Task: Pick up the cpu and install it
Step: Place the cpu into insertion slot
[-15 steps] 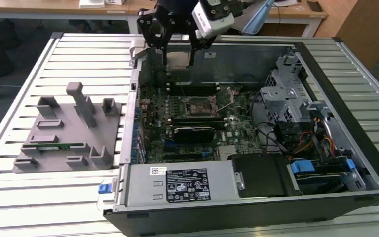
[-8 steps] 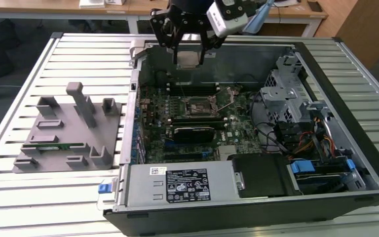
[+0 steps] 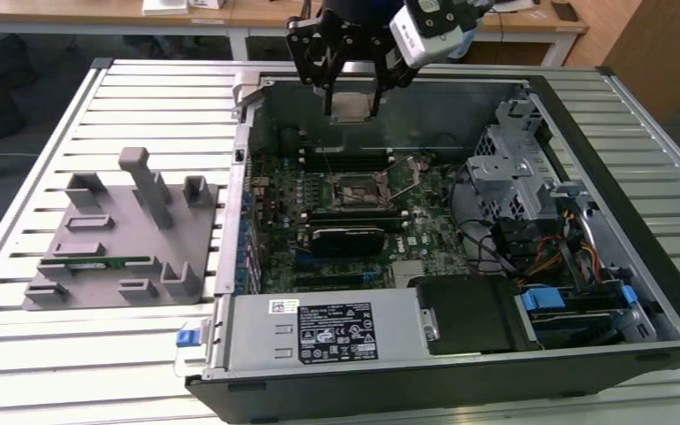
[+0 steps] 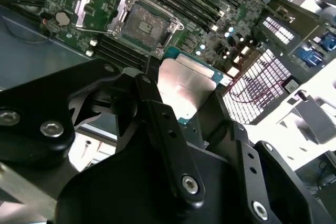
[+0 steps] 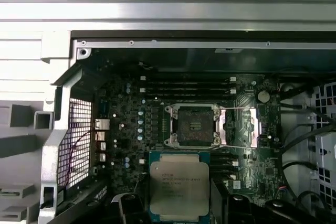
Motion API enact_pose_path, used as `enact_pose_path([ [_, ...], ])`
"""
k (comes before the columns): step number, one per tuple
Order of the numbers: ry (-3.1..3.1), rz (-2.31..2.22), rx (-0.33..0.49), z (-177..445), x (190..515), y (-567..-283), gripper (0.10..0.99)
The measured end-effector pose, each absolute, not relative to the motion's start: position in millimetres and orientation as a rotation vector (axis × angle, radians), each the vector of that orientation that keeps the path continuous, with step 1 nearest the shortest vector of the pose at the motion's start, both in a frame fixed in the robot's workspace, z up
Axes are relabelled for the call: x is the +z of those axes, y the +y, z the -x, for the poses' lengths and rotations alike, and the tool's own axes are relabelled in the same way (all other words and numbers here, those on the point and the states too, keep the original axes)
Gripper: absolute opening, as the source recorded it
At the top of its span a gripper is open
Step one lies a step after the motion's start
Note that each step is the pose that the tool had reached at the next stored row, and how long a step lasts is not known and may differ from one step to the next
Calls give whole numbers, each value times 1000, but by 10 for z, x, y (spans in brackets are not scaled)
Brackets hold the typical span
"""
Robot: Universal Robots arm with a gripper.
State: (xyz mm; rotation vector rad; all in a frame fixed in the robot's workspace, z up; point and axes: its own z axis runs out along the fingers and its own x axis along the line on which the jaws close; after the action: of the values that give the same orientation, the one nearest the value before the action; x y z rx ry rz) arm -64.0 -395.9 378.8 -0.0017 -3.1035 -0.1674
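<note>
Black gripper (image 3: 353, 88) up high over the open case (image 3: 459, 390), near its far wall. Fingers (image 4: 157, 121) pressed in on two sides of the cpu (image 3: 352, 108) — pinching it tight, with its silver top facing up. Held in the air, well apart from the green board (image 3: 435, 235) down below. Down on that board, the socket (image 3: 358, 188) lying open, with its silver frame (image 5: 237, 125) flipped to one side. In the first wrist view, cpu (image 5: 178, 184) seen just beside the socket (image 5: 192, 126). In the second wrist view, cpu (image 4: 186, 82) between the black fingers, socket (image 4: 144, 24) past it. At the exterior view's left of the case — a grey plate (image 3: 92, 288) on the table (image 3: 33, 354), with a thin green stick (image 3: 104, 261) lying on it.
</note>
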Motion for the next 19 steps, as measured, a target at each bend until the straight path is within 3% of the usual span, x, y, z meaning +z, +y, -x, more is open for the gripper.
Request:
enact_pose_path([
  [19,-3101,272,-171,624,3776,-3956,541],
])
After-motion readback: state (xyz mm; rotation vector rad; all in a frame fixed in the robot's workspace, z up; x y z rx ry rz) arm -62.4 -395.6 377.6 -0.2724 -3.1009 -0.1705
